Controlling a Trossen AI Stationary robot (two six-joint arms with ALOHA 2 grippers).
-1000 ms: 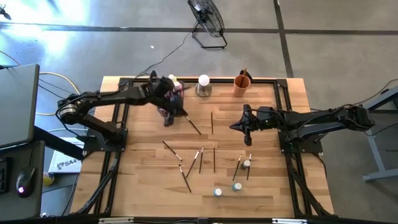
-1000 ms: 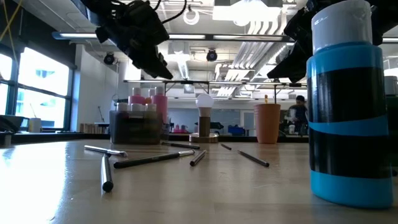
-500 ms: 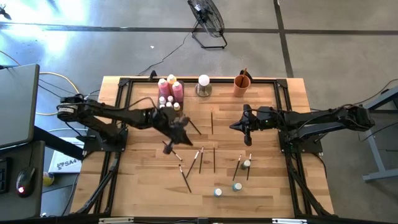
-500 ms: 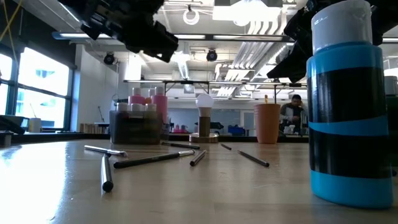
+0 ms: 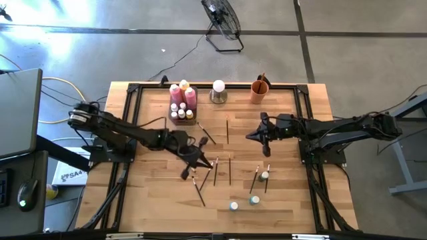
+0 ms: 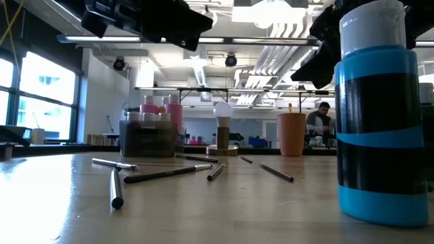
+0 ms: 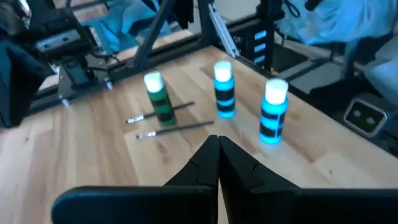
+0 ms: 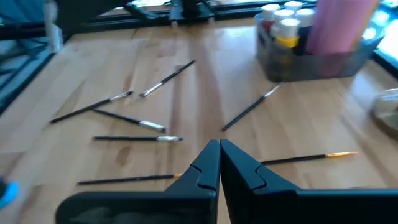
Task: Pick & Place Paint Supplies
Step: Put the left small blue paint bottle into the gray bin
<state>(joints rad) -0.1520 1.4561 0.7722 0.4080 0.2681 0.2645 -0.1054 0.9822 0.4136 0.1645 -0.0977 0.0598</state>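
Observation:
Several thin dark paintbrushes (image 5: 215, 171) lie flat on the wooden table's middle. Three tiny white-capped bottles (image 5: 264, 175) stand near the front; in the left wrist view one green (image 7: 158, 97) and two blue (image 7: 224, 90). A grey tray (image 5: 181, 113) at the far edge holds pink and yellow bottles (image 5: 189, 97) and small ones. My left gripper (image 5: 199, 159) hangs shut and empty above the brushes (image 7: 217, 146). My right gripper (image 5: 256, 134) hovers shut and empty right of centre (image 8: 219, 150).
A white ball on a metal base (image 5: 218, 89) and an orange cup (image 5: 259, 90) stand along the far edge, right of the tray. A black frame (image 5: 133, 90) borders the table. A person (image 6: 324, 122) shows far off in the room.
My left gripper has swung from above the tray at the far edge toward the near edge and the table's middle, keeping about the same height and rolling. It now hangs over the scattered brushes, fingers shut throughout. The tray and its bottles have come back into sight.

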